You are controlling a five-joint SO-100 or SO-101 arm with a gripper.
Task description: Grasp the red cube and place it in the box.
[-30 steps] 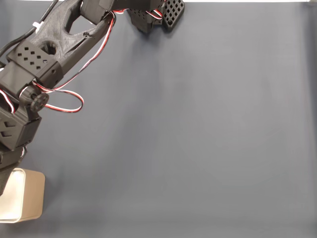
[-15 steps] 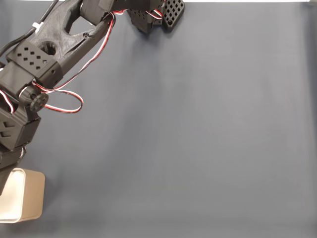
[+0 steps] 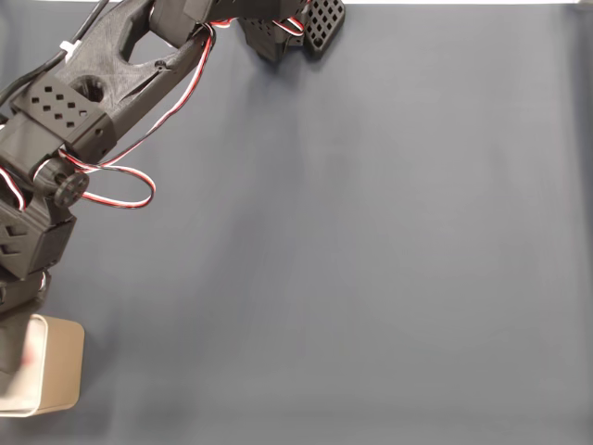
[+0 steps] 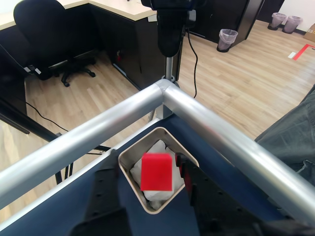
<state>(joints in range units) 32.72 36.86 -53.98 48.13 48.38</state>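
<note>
In the wrist view the red cube (image 4: 156, 172) sits over the box (image 4: 129, 153), between the fingers (image 4: 106, 189) of the gripper (image 4: 147, 189); whether it touches them is unclear. The box stands in the table corner under the metal rail (image 4: 206, 125). In the fixed view the box (image 3: 57, 366) lies bottom left, below the arm (image 3: 88, 111)

No readable text, label, brand, number or sign appears in either view. The red cube (image 4: 156, 171) has plain faces, the box (image 4: 132, 150) bears no print, and the arm's black parts carry no legible marking.
</note>
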